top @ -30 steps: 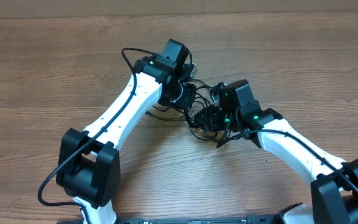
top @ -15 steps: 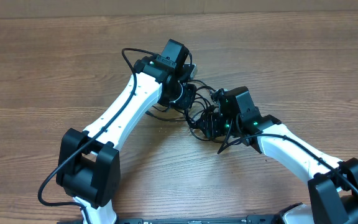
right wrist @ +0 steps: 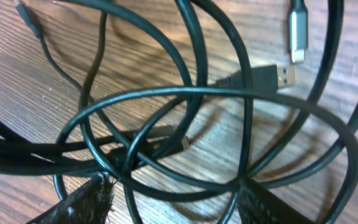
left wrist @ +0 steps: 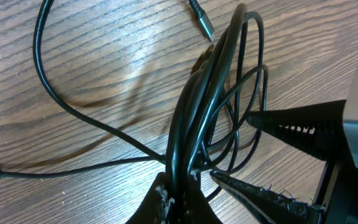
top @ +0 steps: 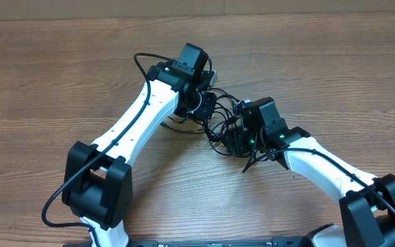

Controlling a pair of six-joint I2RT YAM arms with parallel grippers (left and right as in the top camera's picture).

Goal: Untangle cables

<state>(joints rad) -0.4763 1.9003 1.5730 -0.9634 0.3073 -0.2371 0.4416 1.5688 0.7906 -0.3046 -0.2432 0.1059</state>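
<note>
The cables (top: 219, 118) are thin black cords tangled in loops on the wooden table between the two arms. In the left wrist view, my left gripper (left wrist: 180, 182) is shut on a bundle of several cable strands (left wrist: 210, 87) that rise from its jaws. It sits at the tangle's left side in the overhead view (top: 206, 108). My right gripper (right wrist: 173, 190) is open, its fingers straddling overlapping cable loops (right wrist: 185, 93) low over the table. It shows at the tangle's right side in the overhead view (top: 232, 139). A black USB plug (right wrist: 272, 76) and a silver plug (right wrist: 297, 31) lie loose.
The right gripper's open fingers (left wrist: 284, 121) show close beside the held bundle in the left wrist view. A loose strand with a small plug (left wrist: 201, 18) trails over the wood (left wrist: 73, 180). A cable end sticks out toward the table's left.
My right gripper has shifted slightly toward the front and lower into the tangle, dragging the loops a little. The left arm has not moved.
</note>
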